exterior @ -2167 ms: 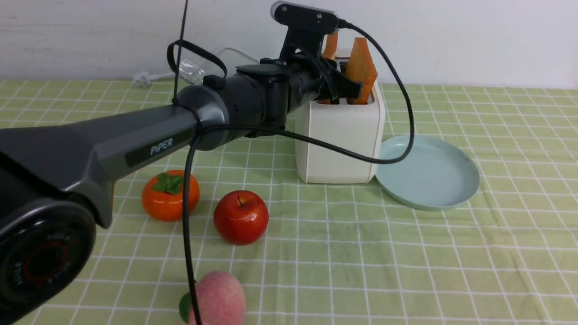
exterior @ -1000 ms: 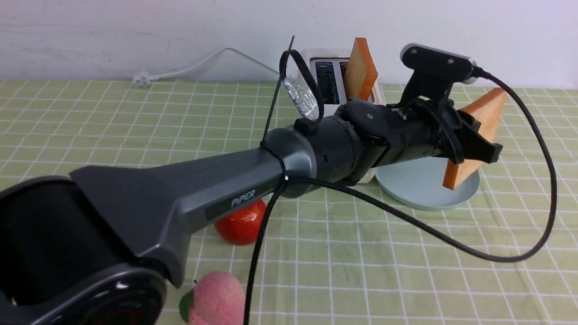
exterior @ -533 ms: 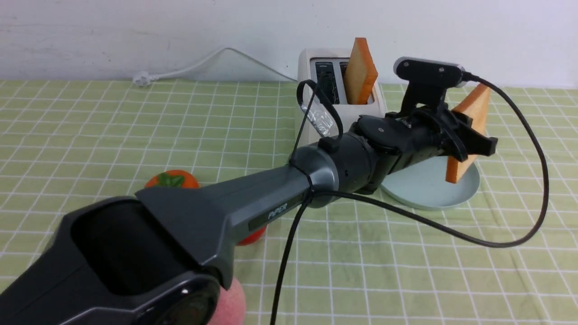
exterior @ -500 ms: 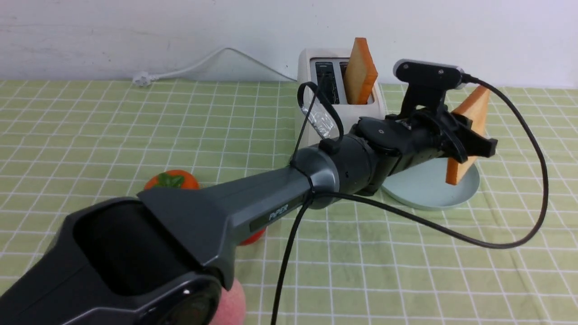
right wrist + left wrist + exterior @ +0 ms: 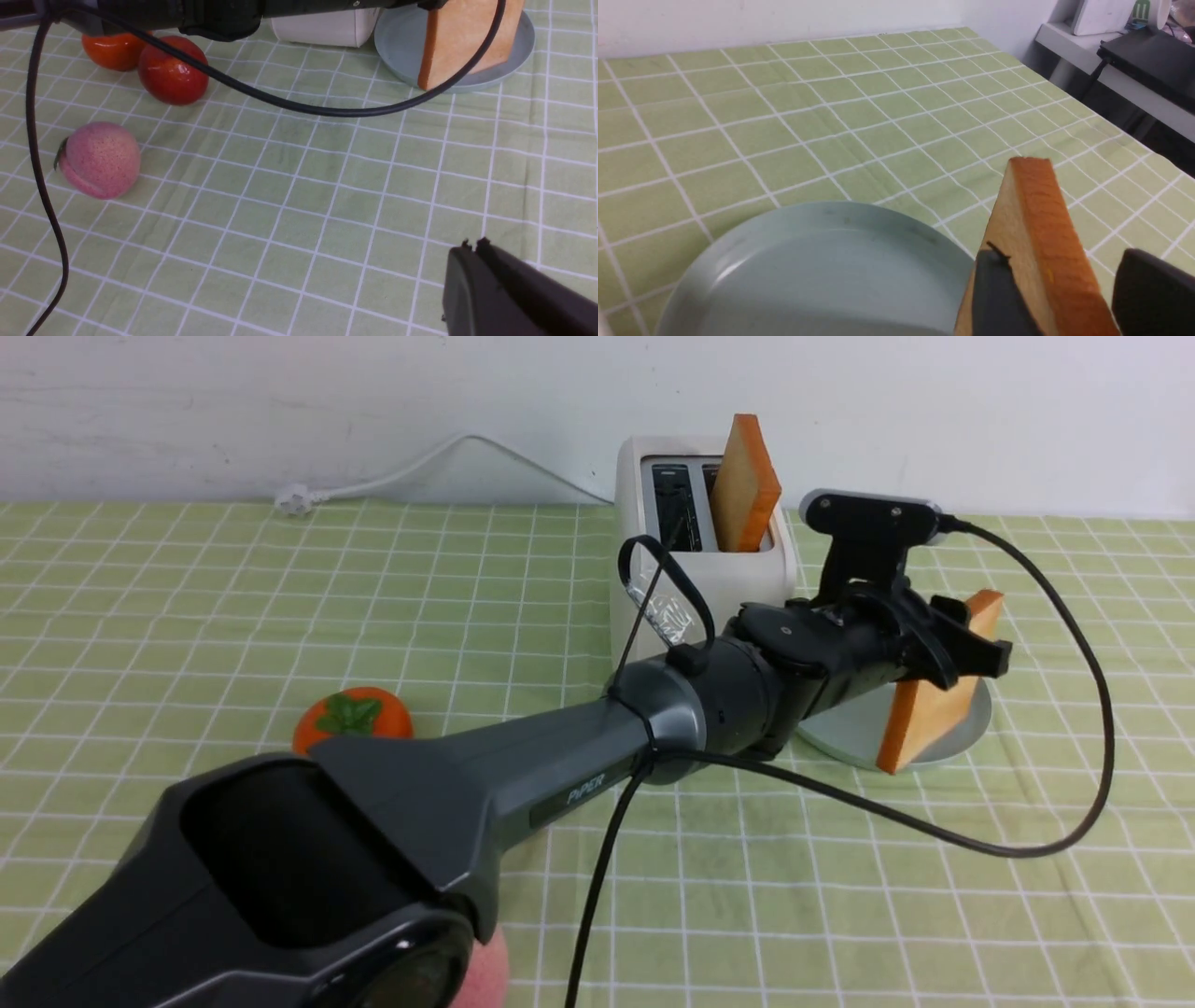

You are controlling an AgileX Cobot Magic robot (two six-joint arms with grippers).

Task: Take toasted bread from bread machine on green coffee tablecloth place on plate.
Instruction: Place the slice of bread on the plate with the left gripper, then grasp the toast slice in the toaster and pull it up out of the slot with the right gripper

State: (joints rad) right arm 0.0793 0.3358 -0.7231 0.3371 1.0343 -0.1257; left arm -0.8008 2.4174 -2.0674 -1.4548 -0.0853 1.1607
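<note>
The cream-white bread machine [image 5: 700, 579] stands at the back on the green coffee tablecloth [image 5: 280, 579]. One slice of toasted bread [image 5: 744, 485] stands in its right slot; the left slot is empty. My left gripper [image 5: 966, 649] is opening around the other slice [image 5: 934, 709], tilted, its lower corner at the front rim of the pale blue-green plate [image 5: 836, 728]. In the left wrist view the slice [image 5: 1041, 242] sits between the fingers of the left gripper [image 5: 1064, 284], beside the plate [image 5: 808, 280]. My right gripper [image 5: 472, 243] is shut and empty, well above the cloth.
An orange persimmon [image 5: 352, 719], a red apple [image 5: 173, 70] and a pink peach [image 5: 100, 158] lie on the cloth to the left. The wrist camera cable [image 5: 1074, 803] loops in front of the plate. The toaster's white cord [image 5: 420, 467] runs along the wall.
My left gripper lifted one slice out of the toaster, carried it right over the plate and lowered it. The slice now tilts with its lower corner at the plate's front rim.
</note>
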